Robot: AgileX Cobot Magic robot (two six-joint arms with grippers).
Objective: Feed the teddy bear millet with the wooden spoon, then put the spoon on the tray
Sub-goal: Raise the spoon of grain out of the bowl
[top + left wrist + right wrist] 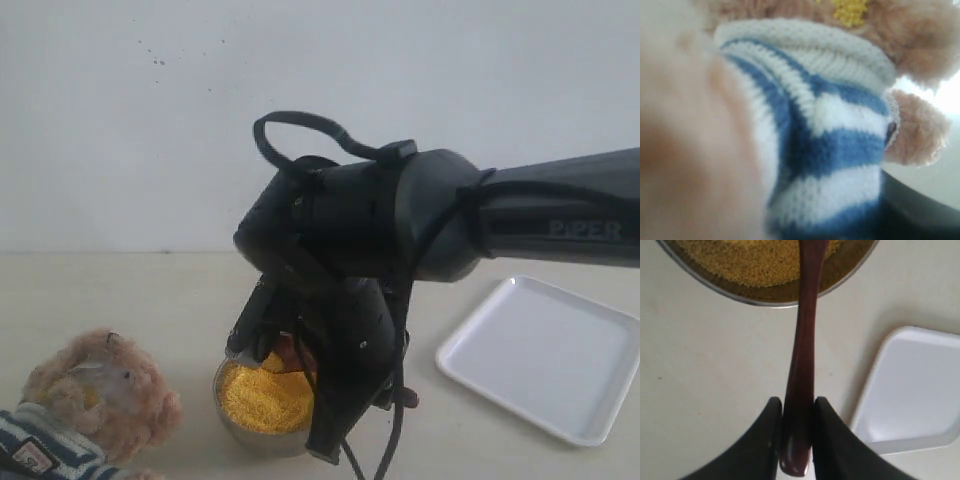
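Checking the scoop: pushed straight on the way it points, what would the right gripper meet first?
Likely the millet in the steel bowl, the right gripper's wooden spoon leading; depth unclear.

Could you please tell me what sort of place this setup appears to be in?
Probably a robotics lab bench staged for a demo: a plain white wall, a beige table, and props on it, a teddy bear, a steel bowl of millet and a white tray.
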